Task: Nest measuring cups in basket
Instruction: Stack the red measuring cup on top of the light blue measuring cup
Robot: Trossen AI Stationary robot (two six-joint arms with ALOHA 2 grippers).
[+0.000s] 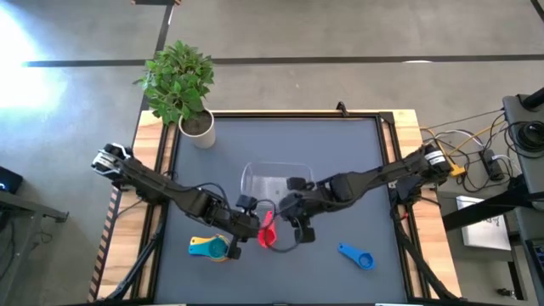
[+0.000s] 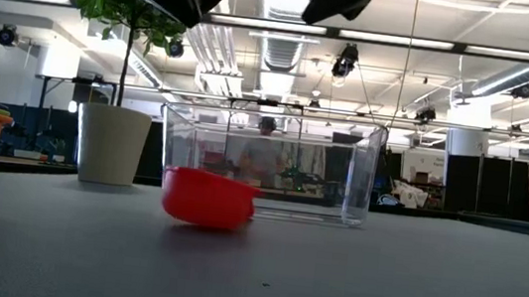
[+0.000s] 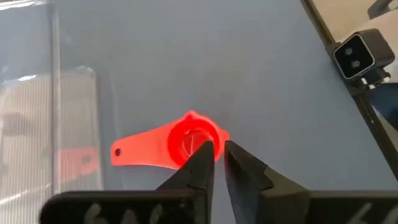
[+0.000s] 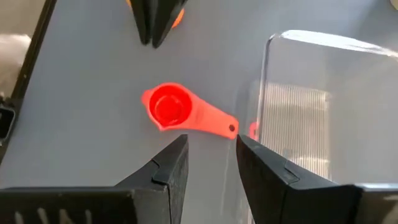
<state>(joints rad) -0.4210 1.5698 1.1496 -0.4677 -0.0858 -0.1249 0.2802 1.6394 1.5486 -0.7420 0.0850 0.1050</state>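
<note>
Clearly much of the nesting is done, but the basket (image 1: pixel 274 180) sits empty, the red cup (image 1: pixel 267 231) lies on the bench beside it, untouched between the closed left gripper (image 3: pixel 216 160) and parted right gripper (image 4: pixel 211 163).

Overhead, table-level, two close wrist views

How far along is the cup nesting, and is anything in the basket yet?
Done: several cups sit stacked on the table. The basket looks empty. In hand: nothing; the red cup lies on the table beside it, left gripper shut above it, right gripper open over its handle. Left: red cup, blue cup, then the stack into the basket.
</note>
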